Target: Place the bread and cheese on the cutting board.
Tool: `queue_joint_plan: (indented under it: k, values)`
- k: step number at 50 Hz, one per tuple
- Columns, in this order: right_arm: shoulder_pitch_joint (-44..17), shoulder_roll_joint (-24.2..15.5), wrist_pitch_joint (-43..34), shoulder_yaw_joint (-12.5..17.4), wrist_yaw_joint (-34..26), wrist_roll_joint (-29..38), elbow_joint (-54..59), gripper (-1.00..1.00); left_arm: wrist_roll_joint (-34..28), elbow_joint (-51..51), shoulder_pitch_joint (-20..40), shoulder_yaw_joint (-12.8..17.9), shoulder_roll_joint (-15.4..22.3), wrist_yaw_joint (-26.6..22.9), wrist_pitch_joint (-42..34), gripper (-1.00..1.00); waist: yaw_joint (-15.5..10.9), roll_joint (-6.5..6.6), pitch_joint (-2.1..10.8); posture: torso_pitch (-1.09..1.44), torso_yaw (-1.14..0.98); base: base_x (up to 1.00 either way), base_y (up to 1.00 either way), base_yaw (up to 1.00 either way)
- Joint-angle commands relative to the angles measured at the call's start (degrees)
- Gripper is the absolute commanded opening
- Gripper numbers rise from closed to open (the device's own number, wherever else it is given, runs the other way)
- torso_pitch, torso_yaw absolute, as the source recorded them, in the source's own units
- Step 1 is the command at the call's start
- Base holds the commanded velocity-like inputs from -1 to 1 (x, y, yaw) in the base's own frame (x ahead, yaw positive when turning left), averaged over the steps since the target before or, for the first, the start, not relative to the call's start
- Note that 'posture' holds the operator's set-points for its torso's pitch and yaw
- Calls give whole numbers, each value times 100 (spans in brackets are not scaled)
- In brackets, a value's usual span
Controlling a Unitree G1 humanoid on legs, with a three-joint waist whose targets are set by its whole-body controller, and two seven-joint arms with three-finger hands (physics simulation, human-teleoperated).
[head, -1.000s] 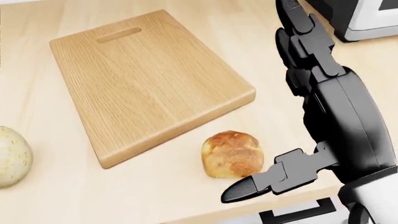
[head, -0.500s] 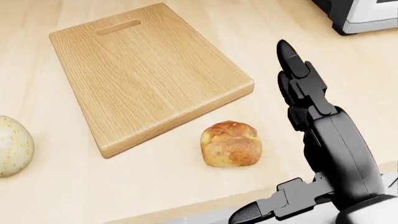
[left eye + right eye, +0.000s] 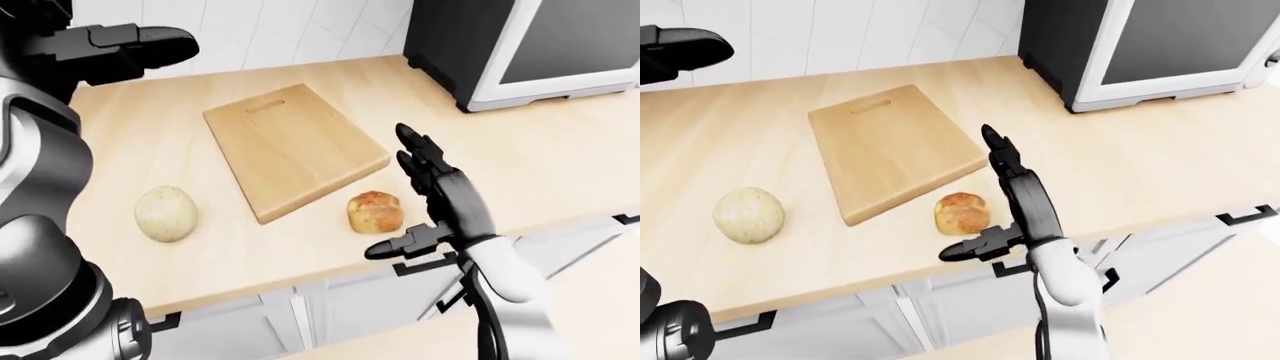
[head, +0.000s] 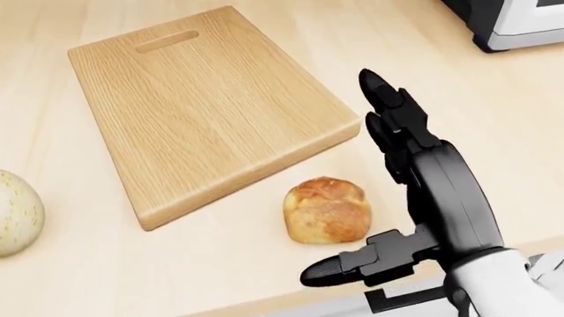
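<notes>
Crusty, golden bread (image 4: 327,210) sat just left of my right hand (image 4: 414,191), which had drifted closer since before, fingers extended close together, thumb curling beneath it; the woodgrain cutting board (image 4: 203,105) lay beyond.

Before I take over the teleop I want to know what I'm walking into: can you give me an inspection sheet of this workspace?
Surface: light wooden countertop, white cabinet fronts below.
Job's things: cutting board bare, handle slot toward the view's top; bread roll on the counter just off its lower edge; round pale cheese on the counter, left of the board.
Clutter: nothing seen.
Grippers: right hand open beside the roll, right of it, fingers extended, thumb below the roll, not gripping; left hand raised at the left-eye view's upper left, holding nothing, fingers' state unclear.
Cables: nothing seen.
Surroundings: black and white appliance top right; white tiled wall.
</notes>
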State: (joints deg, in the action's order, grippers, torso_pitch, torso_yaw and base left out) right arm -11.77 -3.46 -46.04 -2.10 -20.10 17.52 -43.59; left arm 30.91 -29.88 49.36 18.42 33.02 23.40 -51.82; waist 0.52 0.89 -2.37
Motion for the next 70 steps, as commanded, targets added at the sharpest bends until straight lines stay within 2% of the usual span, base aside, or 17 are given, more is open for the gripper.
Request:
queue_joint_plan:
  k: [1, 9, 10, 14, 24, 27, 31, 36, 45, 54, 56, 58, 59, 70]
  values:
    - [-96, -9, 170, 34, 21, 7, -172, 74, -54, -89, 160, 70, 71, -16, 140, 100, 4, 24, 123, 0, 0, 0, 0, 0]
    - [152, -20, 310, 150, -8, -49, -235, 58, -64, -109, 181, 77, 33, -28, 96, 100, 3, 24, 120, 0, 0, 0, 0, 0]
    - [149, -21, 291, 129, -1, -35, -245, 57, 126, -109, 252, 188, -20, 31, 6, 100, 3, 23, 119, 0, 0, 0, 0, 0]
    - [206, -29, 372, 133, 1, -40, -203, 55, 84, -82, 188, 118, 90, 43, 112, 100, 18, 25, 117, 0, 0, 0, 0, 0]
    - [255, 6, 448, 12, -6, 11, -97, 33, 65, -77, 155, 80, 83, 46, 148, 100, 27, 33, 108, 0, 0, 0, 0, 0]
    - [297, 10, 485, 89, -35, -37, -106, 29, 42, -57, 134, 87, 76, 28, 168, 100, 29, 35, 109, 0, 0, 0, 0, 0]
    - [264, 19, 443, 37, -27, -12, -113, 11, 32, -64, 144, 76, 72, 25, 156, 100, 25, 38, 105, 0, 0, 0, 0, 0]
    - [295, 0, 476, 62, -47, -5, -99, 7, 50, -92, 165, 97, 78, 34, 112, 100, 28, 38, 105, 0, 0, 0, 0, 0]
    - [335, -11, 521, 77, -68, 22, -75, -18, 110, -84, 157, 106, 82, 48, 156, 100, 21, 35, 108, 0, 0, 0, 0, 0]
    - [353, 2, 642, 30, -73, 73, 60, -33, 163, -59, 176, 111, 69, 72, 169, 100, 14, 30, 115, 0, 0, 0, 0, 0]
    - [359, 12, 680, 7, -68, 87, 100, -44, 170, -65, 169, 102, 74, 87, 169, 100, 17, 30, 120, 0, 0, 0, 0, 0]
    - [352, 21, 663, -8, -61, 127, 72, -75, 182, -71, 164, 100, 77, 95, 167, 100, 19, 29, 124, 0, 0, 0, 0, 0]
    - [363, 25, 695, -4, -51, 134, 83, -100, 193, -77, 162, 107, 77, 101, 163, 100, 19, 29, 126, 0, 0, 0, 0, 0]
    - [199, 47, 505, 23, -45, 160, -64, -100, 369, -72, 135, 128, 139, 202, 175, 100, 16, 36, 124, 0, 0, 0, 0, 0]
